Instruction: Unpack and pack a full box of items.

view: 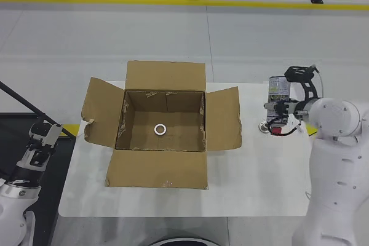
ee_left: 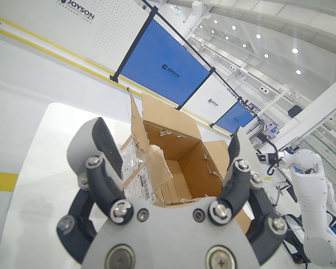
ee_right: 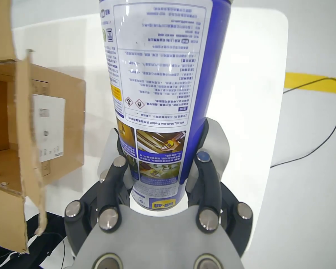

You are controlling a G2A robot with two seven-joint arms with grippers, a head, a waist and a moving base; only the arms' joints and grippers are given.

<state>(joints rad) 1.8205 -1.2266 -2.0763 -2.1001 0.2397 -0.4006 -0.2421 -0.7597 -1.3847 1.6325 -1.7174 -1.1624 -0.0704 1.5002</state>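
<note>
An open cardboard box stands mid-table with its four flaps spread out. On its floor lies a small white ring. Right of the box, my right gripper is shut on a blue spray can, held near the table's far right corner. In the right wrist view the can fills the space between the closed fingers, with the box beside it. My left gripper hangs open off the table's left side. Its fingers are spread with nothing between them, facing the box.
A small round grey object lies on the white table just right of the box's right flap. A black cable runs over the floor beyond the table's right edge. Bare tabletop stretches in front of the box.
</note>
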